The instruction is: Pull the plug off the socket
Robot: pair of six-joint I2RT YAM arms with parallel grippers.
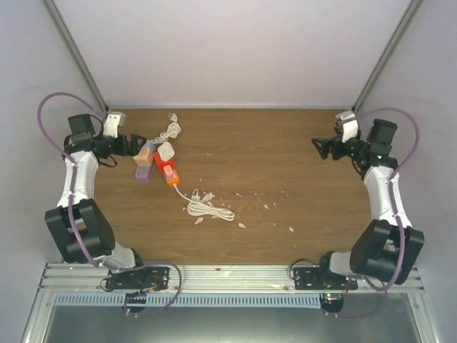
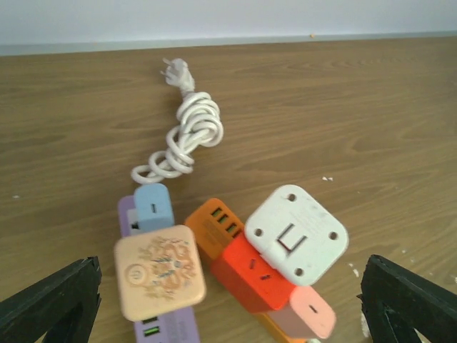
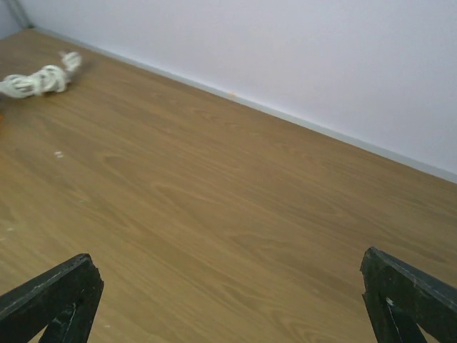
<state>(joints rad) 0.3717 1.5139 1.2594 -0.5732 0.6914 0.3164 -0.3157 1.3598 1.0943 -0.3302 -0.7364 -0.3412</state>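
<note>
The white squarish plug sits plugged on the orange power strip, the socket, at the table's left; both show in the top view, plug and strip. A pink block sits on the same strip nearer me. My left gripper is open and empty, just left of the strips, its fingers wide at the wrist view's bottom corners. My right gripper is open and empty at the far right, above bare wood.
A purple power strip lies beside the orange one, bearing a tan cube and a light-blue cube. A coiled white cable lies behind. Another white cable and white scraps lie mid-table.
</note>
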